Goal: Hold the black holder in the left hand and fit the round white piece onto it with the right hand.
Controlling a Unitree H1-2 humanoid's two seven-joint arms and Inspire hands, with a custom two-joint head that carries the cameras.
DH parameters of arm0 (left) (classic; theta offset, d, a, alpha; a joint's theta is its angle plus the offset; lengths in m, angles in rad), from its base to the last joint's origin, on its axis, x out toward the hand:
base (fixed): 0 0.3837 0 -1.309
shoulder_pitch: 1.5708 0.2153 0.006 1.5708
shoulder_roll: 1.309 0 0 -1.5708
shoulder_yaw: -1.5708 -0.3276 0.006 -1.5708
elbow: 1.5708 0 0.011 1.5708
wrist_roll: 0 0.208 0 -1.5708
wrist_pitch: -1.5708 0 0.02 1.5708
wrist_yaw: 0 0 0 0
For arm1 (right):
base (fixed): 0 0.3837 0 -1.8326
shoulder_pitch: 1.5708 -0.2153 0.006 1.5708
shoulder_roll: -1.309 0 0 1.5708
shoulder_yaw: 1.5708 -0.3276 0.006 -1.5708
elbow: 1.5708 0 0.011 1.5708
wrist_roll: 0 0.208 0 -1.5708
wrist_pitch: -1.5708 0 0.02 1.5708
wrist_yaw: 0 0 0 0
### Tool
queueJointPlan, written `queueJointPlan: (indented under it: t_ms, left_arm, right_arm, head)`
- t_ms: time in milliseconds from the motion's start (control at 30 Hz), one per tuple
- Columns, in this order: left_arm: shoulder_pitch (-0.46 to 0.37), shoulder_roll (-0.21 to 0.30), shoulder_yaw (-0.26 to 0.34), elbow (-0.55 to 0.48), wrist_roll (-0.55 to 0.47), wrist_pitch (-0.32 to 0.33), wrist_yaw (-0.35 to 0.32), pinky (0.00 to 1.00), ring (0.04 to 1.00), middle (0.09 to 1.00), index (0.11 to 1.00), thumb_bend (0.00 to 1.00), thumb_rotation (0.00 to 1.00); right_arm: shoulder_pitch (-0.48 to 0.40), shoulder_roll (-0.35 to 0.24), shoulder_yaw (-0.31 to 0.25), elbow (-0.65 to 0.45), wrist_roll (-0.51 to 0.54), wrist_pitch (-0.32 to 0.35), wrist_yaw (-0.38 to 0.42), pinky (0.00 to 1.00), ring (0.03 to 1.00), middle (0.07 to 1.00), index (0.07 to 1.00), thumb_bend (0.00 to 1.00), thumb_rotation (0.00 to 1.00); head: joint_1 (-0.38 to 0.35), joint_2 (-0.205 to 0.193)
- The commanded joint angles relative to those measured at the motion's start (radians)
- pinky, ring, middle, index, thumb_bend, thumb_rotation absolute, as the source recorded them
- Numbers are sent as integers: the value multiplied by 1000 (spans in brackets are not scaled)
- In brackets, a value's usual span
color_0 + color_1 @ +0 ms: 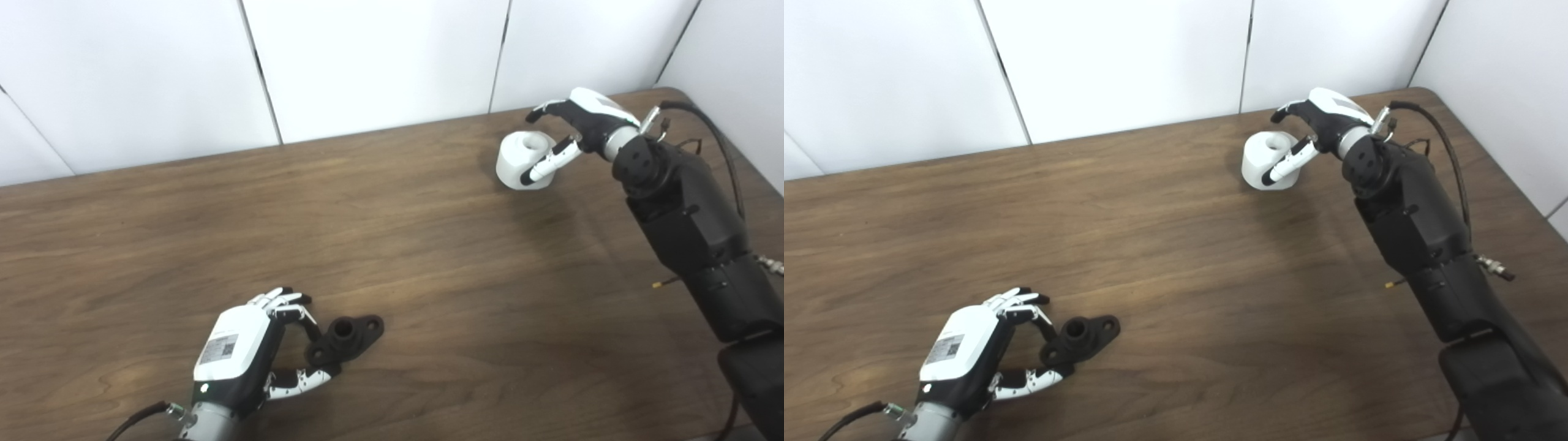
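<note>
The left hand's fingers [288,312] are curling around the near end of the holder [346,339], which is lying on the desk [429,257], though whether they are truly gripping is unclear. The right hand [576,131] is cupping the white piece [523,160] far off, thumb in front, fingers behind. A loose left-hand grasp would risk a slip: the holder pivoting.
</note>
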Motion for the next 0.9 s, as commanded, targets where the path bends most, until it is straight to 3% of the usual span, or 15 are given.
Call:
queueJointPlan:
  t_ms: [0,867]
  left_arm:
    - [31,19,5,30,-2,19,-41,874,895,810,490,514,44]
    - [23,15,7,29,3,24,-49,867,889,807,490,514,44]
  right_arm:
    - [-50,-37,-4,-11,-5,-16,-39,1000,1000,926,796,905,276]
    - [-45,-46,13,5,20,-43,-81,959,1000,907,699,856,262]
  head:
    - [0,1]
    - [-6,5]
